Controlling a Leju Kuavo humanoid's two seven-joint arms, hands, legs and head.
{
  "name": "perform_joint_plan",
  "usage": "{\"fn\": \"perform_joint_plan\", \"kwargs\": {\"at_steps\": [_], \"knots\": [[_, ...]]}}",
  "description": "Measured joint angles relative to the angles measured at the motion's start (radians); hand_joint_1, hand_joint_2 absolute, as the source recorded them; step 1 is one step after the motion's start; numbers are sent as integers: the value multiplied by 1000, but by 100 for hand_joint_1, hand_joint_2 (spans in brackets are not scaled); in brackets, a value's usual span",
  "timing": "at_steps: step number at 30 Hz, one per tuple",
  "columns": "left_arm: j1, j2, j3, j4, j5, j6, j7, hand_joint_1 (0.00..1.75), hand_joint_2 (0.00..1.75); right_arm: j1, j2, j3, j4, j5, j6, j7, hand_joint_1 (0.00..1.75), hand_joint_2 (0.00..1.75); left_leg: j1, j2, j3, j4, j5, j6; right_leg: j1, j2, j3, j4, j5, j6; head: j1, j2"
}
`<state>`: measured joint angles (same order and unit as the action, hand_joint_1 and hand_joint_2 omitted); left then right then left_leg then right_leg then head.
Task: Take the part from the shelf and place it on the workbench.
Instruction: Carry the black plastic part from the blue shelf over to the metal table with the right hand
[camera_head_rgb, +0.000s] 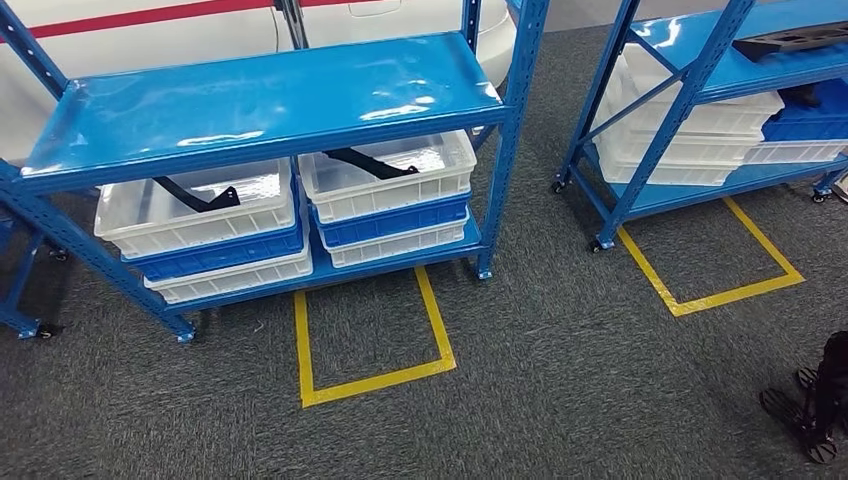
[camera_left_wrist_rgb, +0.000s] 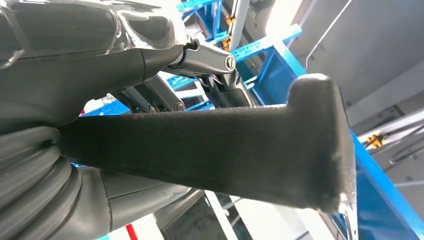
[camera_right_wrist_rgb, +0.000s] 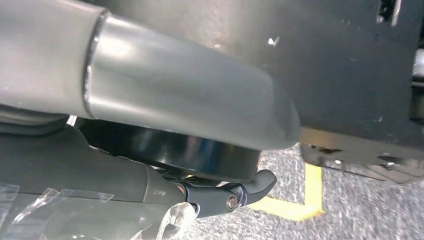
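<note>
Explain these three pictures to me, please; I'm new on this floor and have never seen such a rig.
This is a robot with two arms, and each arm ends in a hand. The wide picture is taken from its head, looking down at a blue shelf on grey carpet. White bins sit under the shelf's top board, with dark parts lying in them, and yellow tape marks squares on the floor. The other two pictures come from cameras at the wrists. The left hand appears to hold a long black part in its fingers. The right hand hangs above the carpet, and I cannot tell whether it holds anything.
</note>
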<state>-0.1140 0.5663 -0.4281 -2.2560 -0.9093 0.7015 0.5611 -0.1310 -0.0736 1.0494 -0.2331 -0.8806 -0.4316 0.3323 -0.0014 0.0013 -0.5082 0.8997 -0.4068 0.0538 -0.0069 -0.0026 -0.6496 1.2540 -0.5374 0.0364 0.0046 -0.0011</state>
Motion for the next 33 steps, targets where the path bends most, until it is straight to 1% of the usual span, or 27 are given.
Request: {"fn": "perform_joint_plan", "kwargs": {"at_steps": [1, 2, 3, 4, 5, 7, 8, 9, 10, 12, 13, 14, 15, 16, 18, 19, 20, 22, 24, 25, 27, 28, 29, 30, 31, 32, 33], "knots": [[0, 0, -1, 0, 6, 0, -3, 175, 175, 0, 0, 0, 0, 0, 1, 0, 0, 0, -2, 0, -7, 3, 5, -1, 0, 0, 37, -44, 33, -4, 0, 0], [0, 0, -3, 0, 9, 0, -6, 175, 175, 0, 0, 0, 0, 0, 3, 0, 0, 0, -3, 0, -12, 7, 8, -3, 1, 0, 86, -113, 57, -10, 0, 0], [0, 0, -4, 0, 11, 0, -8, 175, 175, 0, -1, 0, 0, 0, 6, 0, 0, 0, -5, -1, -17, 13, 10, -6, 4, 0, 136, -190, 66, -14, 0, 0], [1, 0, -5, 0, 12, 0, -10, 175, 175, 0, -1, 0, 0, 0, 9, 0, 0, 0, -7, 0, -22, 19, 13, -10, 6, 0, 173, -251, 63, -18, 0, 0], [1, 0, -6, 0, 12, 0, -11, 175, 175, 0, -1, 0, 0, 0, 13, 0, 0, 0, -7, 1, -27, 24, 16, -15, 8, 0, 194, -290, 55, -20, 0, 0], [1, 1, -7, 0, 13, 0, -11, 175, 175, 0, 0, 0, 0, 0, 18, 0, 0, 0, -9, 2, -41, 32, 22, -26, 6, 1, 195, -314, 46, -25, -1, 0], [1, 2, -7, 0, 15, 0, -11, 175, 175, -1, 0, 0, 0, 0, 20, 0, 0, 0, -8, 2, -49, 43, 15, -32, 3, 0, 190, -316, 46, -29, -2, 0], [2, 3, -7, 0, 18, 0, -11, 175, 175, -1, 0, 0, 0, -1, 22, 0, 0, 0, -7, 1, -63, 70, -5, -38, 0, -1, 186, -318, 49, -35, -3, 0], [2, 5, -7, 0, 21, 0, -11, 175, 175, 0, 1, 0, 0, -1, 25, 0, 0, 0, -5, 1, -82, 117, -38, -44, -3, -3, 181, -319, 52, -40, -4, 0], [4, 6, -7, 0, 30, 0, -11, 175, 175, 0, 1, 0, 0, -3, 32, 0, 0, 0, 2, 1, -134, 257, -116, -58, -1, -10, 173, -319, 59, -46, -6, 0], [4, 6, -8, 0, 33, 0, -11, 175, 175, 0, 1, 0, 0, -5, 35, 0, 0, 0, 5, 1, -154, 316, -139, -63, -1, -14, 170, -318, 61, -47, -7, 0], [5, 6, -9, 0, 34, 0, -11, 175, 175, 0, 0, 0, 0, -6, 36, 0, 0, 0, 7, 1, -159, 344, -143, -65, 0, -18, 168, -318, 63, -47, -7, 0], [5, 7, -10, 0, 33, 0, -11, 175, 175, 0, 0, 0, 0, -7, 37, 0, 0, 0, 8, 1, -142, 329, -127, -66, 0, -23, 168, -318, 64, -46, -7, 0], [5, 8, -11, 0, 30, 0, -11, 175, 175, 0, 0, 0, 0, -8, 37, 0, 0, 0, 8, 4, -108, 274, -97, -66, 0, -29, 169, -318, 64, -46, -7, 0], [2, 11, -13, 0, 23, 0, -11, 175, 175, 0, 0, 0, 0, -6, 39, 0, 0, 0, 4, 23, -19, 118, -40, -58, 3, -40, 171, -318, 64, -44, -7, 0], [1, 13, -13, 0, 21, 0, -11, 175, 175, 0, 0, 0, 0, -6, 40, 0, 0, 0, 0, 32, 8, 64, -26, -51, 6, -46, 171, -318, 65, -41, -7, 0], [0, 15, -13, 0, 20, 0, -11, 175, 175, 0, 0, 0, 0, -5, 41, 0, 0, 0, -4, 38, 21, 33, -23, -45, 8, -52, 169, -317, 66, -38, -7, 0], [-1, 18, -13, 0, 17, 0, -12, 175, 175, -1, 0, 0, 0, -3, 43, 0, 0, 0, -6, 29, 16, 21, -23, -32, 11, -65, 166, -317, 68, -30, -6, 0], [-2, 21, -14, 0, 13, -2, -13, 175, 175, -3, 0, 0, 0, 0, 46, 0, 0, 0, 0, 16, 13, 12, -15, -19, 10, -53, 155, -292, 47, -20, -6, 0], [-3, 23, -14, 0, 10, -4, -13, 175, 175, -4, -1, 0, 0, 1, 48, -3, 0, 0, 3, 9, 12, 8, -11, -13, 10, -38, 138, -252, 20, -15, -5, 0], [-5, 24, -17, 0, 1, -9, -13, 175, 175, -4, 0, 0, 0, 2, 51, -14, 0, 0, 4, -3, 7, 8, -6, -6, 7, -11, 77, -115, -50, -10, -4, 0], [-5, 24, -18, 0, -6, -12, -13, 175, 175, -4, -1, 0, 0, 2, 52, -21, 0, 0, 4, -11, 5, 9, -5, -5, 6, -6, 47, -48, -75, -8, -4, 0], [-5, 24, -19, 0, -13, -14, -12, 175, 175, -4, -1, 0, 0, 2, 52, -27, 0, 0, 3, -20, 3, 10, -5, -4, 6, -5, 29, -8, -82, -7, -4, 0], [-5, 24, -20, 0, -20, -16, -11, 175, 175, -4, -1, 0, 0, 2, 53, -30, 0, 0, 3, -29, 3, 12, -4, -4, 5, -4, 31, -9, -68, -7, -4, 0], [-5, 24, -20, 0, -27, -17, -10, 175, 175, -4, -1, 0, 0, 2, 53, -32, 0, 0, 4, -40, 3, 15, -5, -5, 4, -1, 51, -50, -36, -7, -4, 0], [-5, 24, -20, 0, -34, -18, -9, 175, 175, -3, -1, 0, 0, 2, 53, -34, 0, 0, 4, -51, 2, 19, -6, -7, 2, 12, 84, -120, 6, -8, -4, 0], [-5, 24, -20, 0, -39, -18, -8, 175, 175, 0, -1, 0, 0, 2, 53, -34, 0, 0, 4, -62, -1, 24, -7, -9, -2, 37, 115, -190, 38, -8, -4, 0]]}}
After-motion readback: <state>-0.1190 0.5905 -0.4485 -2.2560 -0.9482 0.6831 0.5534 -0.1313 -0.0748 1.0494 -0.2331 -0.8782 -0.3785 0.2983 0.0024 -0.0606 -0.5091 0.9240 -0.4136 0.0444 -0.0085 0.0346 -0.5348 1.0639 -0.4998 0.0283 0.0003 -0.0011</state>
